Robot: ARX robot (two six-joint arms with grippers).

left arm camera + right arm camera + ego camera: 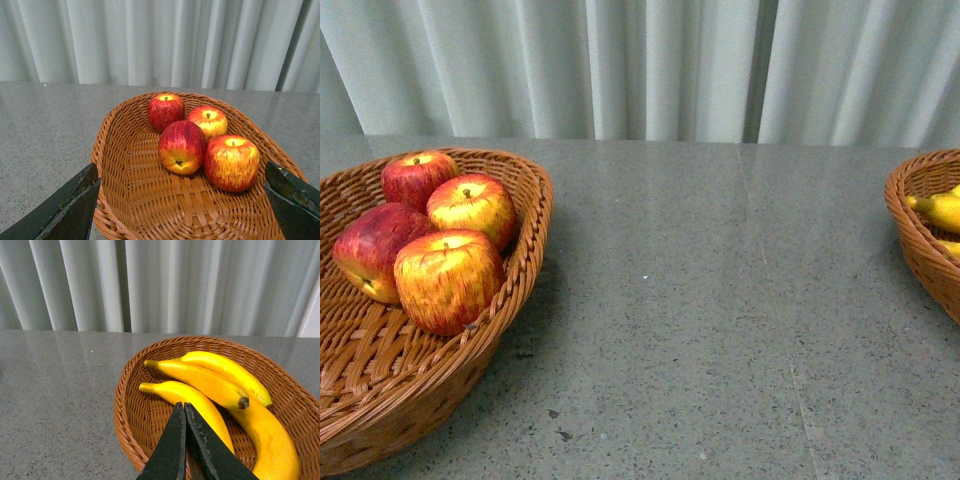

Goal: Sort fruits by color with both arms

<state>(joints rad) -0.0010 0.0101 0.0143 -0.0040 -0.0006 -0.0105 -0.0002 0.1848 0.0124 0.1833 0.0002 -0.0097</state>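
Several red apples streaked with yellow (448, 278) lie together in a brown wicker basket (516, 290) at the left of the front view. They also show in the left wrist view (231, 162). My left gripper (185, 200) hangs over that basket's near end, open and empty, its black fingers (70, 207) wide apart. Several yellow bananas (210, 382) lie in a second wicker basket (129, 405). My right gripper (185, 407) is shut and empty above them. In the front view that basket (912, 225) is cut by the right edge. Neither arm shows in the front view.
A grey speckled tabletop (700, 300) stretches between the two baskets. A pale pleated curtain (650, 65) hangs behind the table's far edge.
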